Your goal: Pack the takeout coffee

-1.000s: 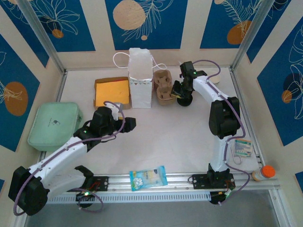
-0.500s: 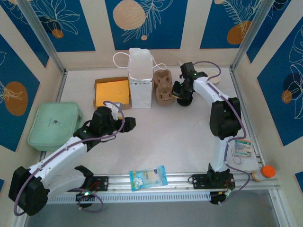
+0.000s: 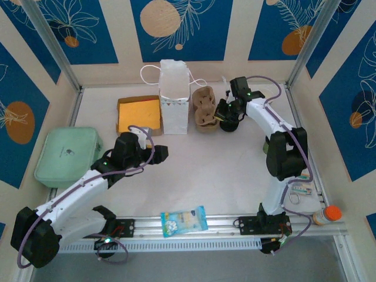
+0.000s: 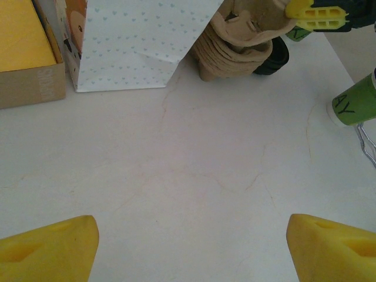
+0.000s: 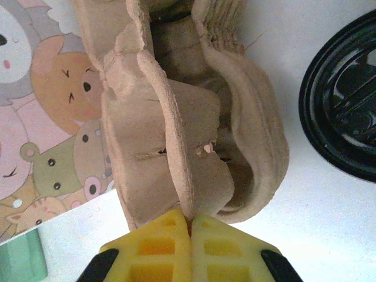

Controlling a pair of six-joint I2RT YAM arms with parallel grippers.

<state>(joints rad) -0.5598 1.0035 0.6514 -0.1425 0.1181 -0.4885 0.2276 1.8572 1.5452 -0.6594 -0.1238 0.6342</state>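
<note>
The tall white paper bag [image 3: 174,97] was the marker. Just right of it, the brown moulded-pulp cup carrier [image 3: 204,108] had its thin rim pinched between the closed yellow fingers of the right gripper [image 5: 190,226]. Farther right of the bag sat the green-sided paper coffee cup with a white rim [image 4: 354,106], cut off by the frame, its contents and stance unclear. It looked light and crushable, best taken round its sides. The left gripper [image 4: 191,247] hung spread wide and empty, in front of the bag.
</note>
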